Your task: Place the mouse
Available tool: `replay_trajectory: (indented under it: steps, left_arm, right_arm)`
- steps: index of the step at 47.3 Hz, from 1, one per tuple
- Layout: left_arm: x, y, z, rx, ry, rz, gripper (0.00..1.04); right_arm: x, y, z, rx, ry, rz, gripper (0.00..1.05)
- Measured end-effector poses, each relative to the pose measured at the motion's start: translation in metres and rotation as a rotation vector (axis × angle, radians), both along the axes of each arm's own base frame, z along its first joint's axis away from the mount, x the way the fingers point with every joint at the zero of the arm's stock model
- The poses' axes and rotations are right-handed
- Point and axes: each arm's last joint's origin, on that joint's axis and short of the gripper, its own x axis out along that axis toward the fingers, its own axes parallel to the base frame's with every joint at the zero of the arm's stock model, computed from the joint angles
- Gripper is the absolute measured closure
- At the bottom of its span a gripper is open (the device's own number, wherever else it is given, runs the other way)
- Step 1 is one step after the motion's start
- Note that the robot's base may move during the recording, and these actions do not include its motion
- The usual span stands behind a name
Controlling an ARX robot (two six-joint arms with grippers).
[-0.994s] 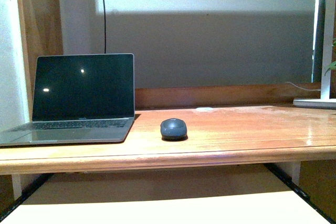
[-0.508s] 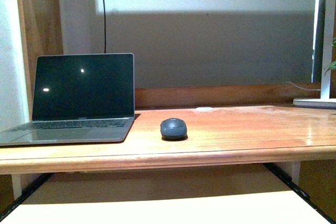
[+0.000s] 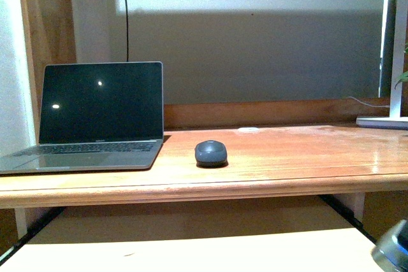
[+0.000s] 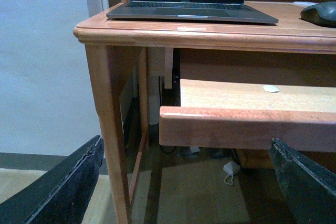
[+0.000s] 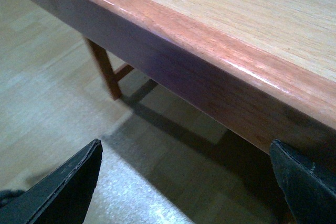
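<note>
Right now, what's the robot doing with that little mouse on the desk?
Nothing is touching the mouse at this moment. It sits alone on the wooden desk, just right of the open laptop, whose screen is dark. Both arms are down low in front of the desk. The left tool and right tool are both open and empty, near the lower pull-out shelf.

The left tool hangs low with its two dark fingers spread wide and nothing between them, the right tool is likewise spread wide and empty, and a grey, blurred part of the right arm shows at the near right corner.
</note>
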Motion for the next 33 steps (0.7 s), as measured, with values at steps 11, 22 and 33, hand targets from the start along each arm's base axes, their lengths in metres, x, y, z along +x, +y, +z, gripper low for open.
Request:
replay_trajectory:
  steps: [11,22,33]
  left_arm:
    - [0.000,0.000,0.000,0.000,0.000,0.000,0.08]
    - [0.000,0.000,0.000,0.000,0.000,0.000,0.08]
    - [0.000,0.000,0.000,0.000,0.000,0.000,0.08]
  right_arm:
    - [0.044,0.029,-0.001,0.018,-0.015,-0.214,0.07]
    - [0.079,0.058,0.002,0.052,-0.028,-0.382,0.07]
    - [0.102,0.078,0.008,0.072,-0.024,-0.516,0.07]
